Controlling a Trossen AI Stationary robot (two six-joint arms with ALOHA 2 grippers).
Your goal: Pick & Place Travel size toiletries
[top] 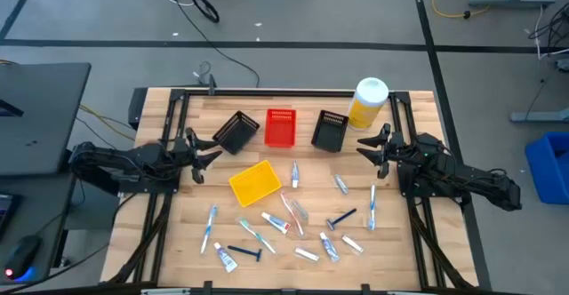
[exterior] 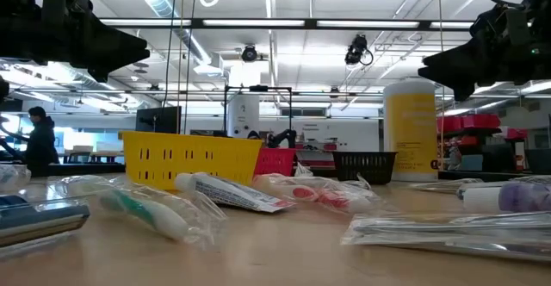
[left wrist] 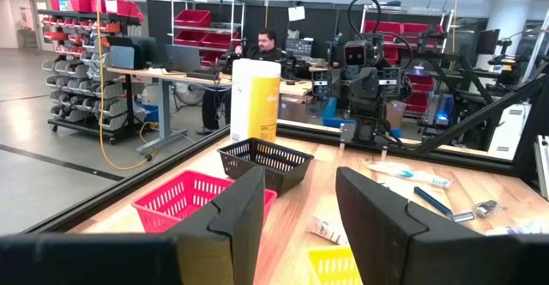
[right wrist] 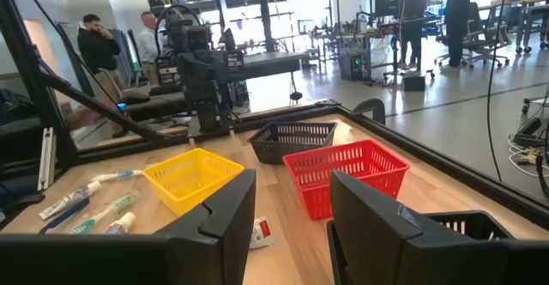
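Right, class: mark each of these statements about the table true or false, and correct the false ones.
1. The red basket sits between two black baskets. True.
2. The yellow basket stands in the same row as the red one. False: it lies apart, nearer the scattered toiletries.
3. The left gripper holds a toothbrush. False: its fingers are open and empty.
4. The yellow bottle stands upright near the right gripper. True.
5. A dark blue razor lies on the table. True.
6. The right gripper is shut. False: its fingers are open.
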